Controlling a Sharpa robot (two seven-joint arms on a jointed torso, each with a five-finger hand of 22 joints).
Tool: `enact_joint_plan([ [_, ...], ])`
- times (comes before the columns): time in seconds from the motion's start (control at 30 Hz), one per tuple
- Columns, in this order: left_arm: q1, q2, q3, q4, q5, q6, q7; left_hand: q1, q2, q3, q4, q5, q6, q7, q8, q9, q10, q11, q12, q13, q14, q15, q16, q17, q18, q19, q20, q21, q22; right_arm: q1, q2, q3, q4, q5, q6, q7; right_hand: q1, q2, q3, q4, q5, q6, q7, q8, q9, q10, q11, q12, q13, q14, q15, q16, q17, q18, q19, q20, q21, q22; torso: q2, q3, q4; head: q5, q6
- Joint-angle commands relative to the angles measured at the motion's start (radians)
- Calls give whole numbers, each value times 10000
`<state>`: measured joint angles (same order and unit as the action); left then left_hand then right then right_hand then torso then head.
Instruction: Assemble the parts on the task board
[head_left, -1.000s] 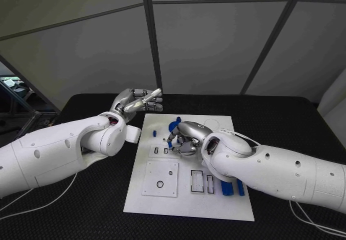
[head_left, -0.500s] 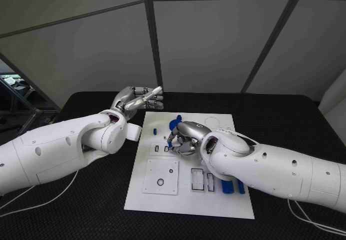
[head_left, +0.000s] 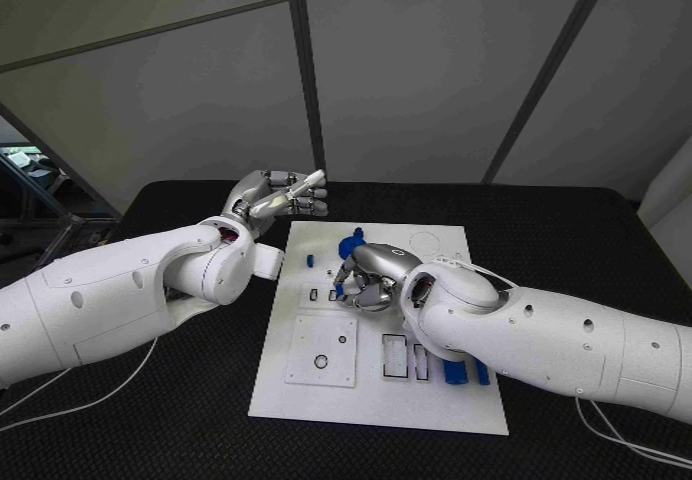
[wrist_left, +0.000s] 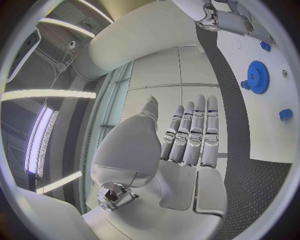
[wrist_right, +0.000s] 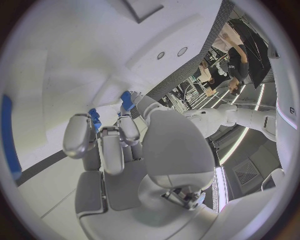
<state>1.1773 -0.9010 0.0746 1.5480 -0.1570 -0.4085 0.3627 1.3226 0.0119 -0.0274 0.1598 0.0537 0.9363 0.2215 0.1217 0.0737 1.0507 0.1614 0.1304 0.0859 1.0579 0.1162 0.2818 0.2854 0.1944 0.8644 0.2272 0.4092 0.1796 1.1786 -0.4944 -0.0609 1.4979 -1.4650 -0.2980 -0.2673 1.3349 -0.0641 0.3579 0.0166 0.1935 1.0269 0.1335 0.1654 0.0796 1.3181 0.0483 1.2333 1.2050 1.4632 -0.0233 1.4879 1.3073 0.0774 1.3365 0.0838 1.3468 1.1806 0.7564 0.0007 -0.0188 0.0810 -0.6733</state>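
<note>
Roughly midway, I'd judge: right hand (head_left: 372, 280) pinches a blue part (wrist_right: 127, 99) over the board (head_left: 378, 400) at frame centre; left hand (head_left: 277, 198) hovers upper left, released; blue bars (head_left: 464, 374) lie unplaced

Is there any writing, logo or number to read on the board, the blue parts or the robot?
None can be read.
Task board: outlines and holes, no lettering.
Blue gear: no marking.
Left hand: no label or brand seen; right hand: a small oval logo on its back, too small to read.
</note>
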Motion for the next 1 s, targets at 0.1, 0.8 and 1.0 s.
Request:
enact_joint_plan([
  [0.1,12,12,3,-1,-30,130,-7,-6,106,-4,-55,-17,65,-12,-49,-6,56,31,-55,14,-42,1,-59,15,-136,-55,3,-41,-17,-38,-14,-61,-44,-48,525,-95,-146,-32,28,41,-26,0,22,-7,-15,-73,8,-64,-28,742,3,14,1105,47,10,27,-10,-24,-2,-4,0,-22,-3],
  [0.8,11,47,3,-28,-30,148,-12,-6,106,-4,-55,-17,65,-12,-49,-6,56,31,-55,14,-42,1,-59,15,-136,-55,3,-41,-17,-42,-41,-64,-30,-334,741,-390,-277,-171,-8,55,95,-99,58,-46,-43,-156,40,-145,-99,726,27,-24,1048,61,-36,45,-64,-96,-4,-1,2,-42,-69],
  [1.0,10,55,3,-35,-30,151,-11,-6,106,-4,-55,-17,65,-12,-49,-6,56,31,-55,14,-42,1,-59,15,-136,-55,3,-41,-17,-42,-33,-64,-39,-356,707,-453,-328,-194,-22,75,119,-120,66,-52,-49,-169,49,-156,-109,722,35,-33,1035,64,-45,51,-76,-112,-5,-3,-1,-46,-63],
])
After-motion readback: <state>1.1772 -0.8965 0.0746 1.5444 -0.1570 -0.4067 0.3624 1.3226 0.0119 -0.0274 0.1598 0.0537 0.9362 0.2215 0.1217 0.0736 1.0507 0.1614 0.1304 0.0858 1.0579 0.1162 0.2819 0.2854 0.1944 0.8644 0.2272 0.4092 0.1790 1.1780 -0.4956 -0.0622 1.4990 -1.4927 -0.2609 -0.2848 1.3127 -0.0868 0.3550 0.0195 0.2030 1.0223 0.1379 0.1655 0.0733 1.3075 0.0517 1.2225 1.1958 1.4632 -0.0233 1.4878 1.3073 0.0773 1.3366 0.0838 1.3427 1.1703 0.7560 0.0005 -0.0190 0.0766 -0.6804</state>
